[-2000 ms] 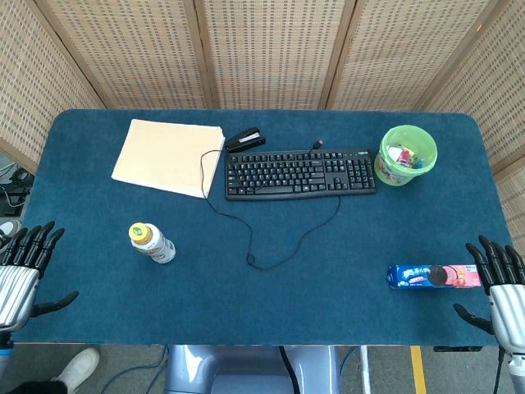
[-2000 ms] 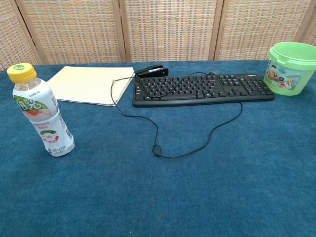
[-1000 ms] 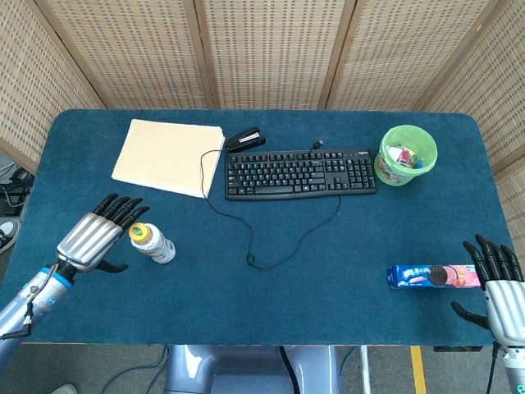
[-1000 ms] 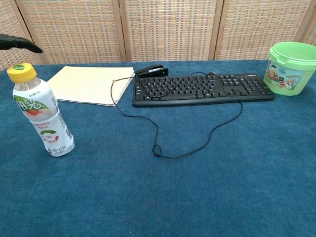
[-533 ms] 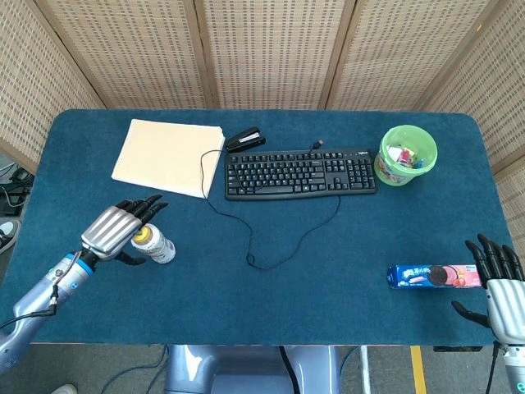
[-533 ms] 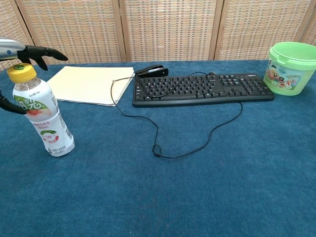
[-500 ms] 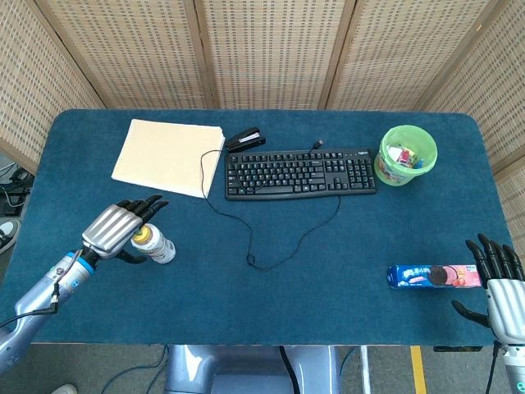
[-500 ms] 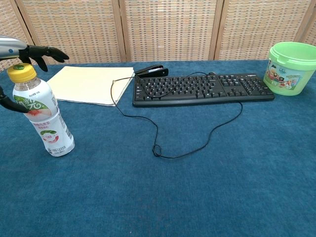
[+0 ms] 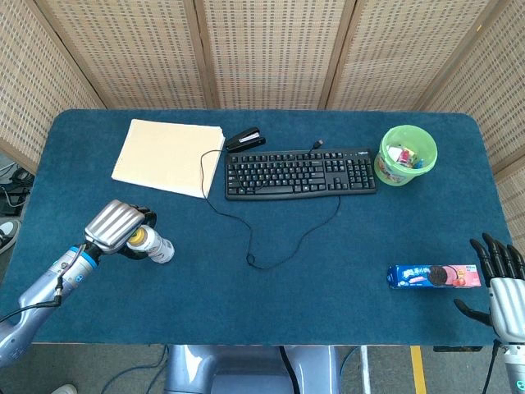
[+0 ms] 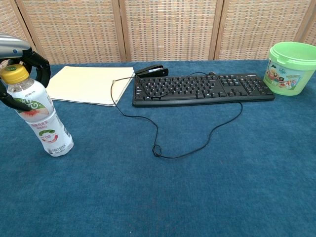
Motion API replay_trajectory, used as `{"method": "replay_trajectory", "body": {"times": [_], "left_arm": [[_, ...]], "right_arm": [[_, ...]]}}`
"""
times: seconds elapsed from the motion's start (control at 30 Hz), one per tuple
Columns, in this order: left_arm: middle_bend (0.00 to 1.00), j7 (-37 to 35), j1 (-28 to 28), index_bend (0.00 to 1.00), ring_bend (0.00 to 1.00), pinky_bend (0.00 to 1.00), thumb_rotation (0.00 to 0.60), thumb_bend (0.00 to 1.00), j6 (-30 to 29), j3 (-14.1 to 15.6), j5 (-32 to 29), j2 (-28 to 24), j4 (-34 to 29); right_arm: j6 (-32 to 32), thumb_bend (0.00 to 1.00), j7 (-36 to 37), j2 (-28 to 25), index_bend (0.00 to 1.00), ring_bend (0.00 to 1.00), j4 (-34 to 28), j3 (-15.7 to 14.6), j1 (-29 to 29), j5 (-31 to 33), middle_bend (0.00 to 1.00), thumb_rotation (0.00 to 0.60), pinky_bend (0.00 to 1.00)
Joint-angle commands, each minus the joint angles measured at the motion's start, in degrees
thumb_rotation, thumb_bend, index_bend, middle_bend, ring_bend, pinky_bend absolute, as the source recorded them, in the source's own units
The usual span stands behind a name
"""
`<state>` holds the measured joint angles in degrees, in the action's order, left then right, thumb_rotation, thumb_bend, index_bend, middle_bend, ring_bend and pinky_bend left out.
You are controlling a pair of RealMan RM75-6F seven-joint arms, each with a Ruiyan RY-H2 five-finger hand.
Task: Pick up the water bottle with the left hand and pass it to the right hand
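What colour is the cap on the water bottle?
Yellow. The cap of the water bottle shows best in the chest view.

Matt blue cloth table cover (image 9: 328, 271), white-sleeved glossy plastic water bottle (image 10: 42, 117), woven cane screens (image 9: 271, 49).

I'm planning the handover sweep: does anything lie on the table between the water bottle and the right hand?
Yes. The keyboard cable loops across the middle, and the cookie packet lies just before the right hand. The left hand wraps the water bottle near its cap; once it is carried above the table, both will be passed over.
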<state>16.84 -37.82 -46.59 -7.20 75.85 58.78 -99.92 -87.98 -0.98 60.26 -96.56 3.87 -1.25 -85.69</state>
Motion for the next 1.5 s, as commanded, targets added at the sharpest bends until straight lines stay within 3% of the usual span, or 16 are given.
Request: {"method": "replay_trajectory", "body": {"times": [0.03,0.27,0.53,0.8,1.1,1.5], "left_arm": [[0.58,0.7,0.0,0.72,0.55,0.7,0.6,0.52,-0.6,0.2,-0.8,0.2,-0.3],[0.59,0.2,-0.2,0.74,0.56,0.7,0.6,0.52,-2.6,-0.9,-1.6,-0.8,-2.5],[0.6,3.0,-3.1,0.75,0.56,0.7,0.6,0.56,-3.7,-5.0,-6.0,-4.7,-10.0],[0.6,6.9,-9.6,0.75,0.56,0.7,0.6,0.55,-3.1,-10.8,-17.8,-6.6,-17.4],[0.6,14.9,-21.6,0.75,0.56,0.7,0.6,0.55,-3.4,-13.9,-35.0,-2.7,-19.1],[0.6,22.7,-37.1,0.76,0.56,0.7,0.6,0.55,-10.1,-16.1,-53.2,6.8,-16.3]], "right_arm": [[0.1,0.0,0.0,0.0,0.04,0.0,0.0,0.0,0.0,0.0,0.0,0.6,0.0],[1.8,0.0,0.9,0.2,0.04,0.0,-0.3,-0.3,-0.6,0.1,0.0,0.6,0.0],[11.2,0.0,11.2,-2.1,0.05,0.0,-2.4,0.4,-5.2,1.9,0.0,0.6,0.0],[23.7,0.0,25.6,-5.7,0.04,0.0,-6.8,2.7,-13.0,2.7,0.0,0.6,0.0],[39.0,0.0,45.8,-2.4,0.0,0.0,-6.6,7.8,-25.1,4.4,0.0,0.6,0.0],[45.9,0.0,51.0,6.3,0.0,0.0,-3.2,14.4,-35.4,11.3,0.0,0.6,0.0]]}}
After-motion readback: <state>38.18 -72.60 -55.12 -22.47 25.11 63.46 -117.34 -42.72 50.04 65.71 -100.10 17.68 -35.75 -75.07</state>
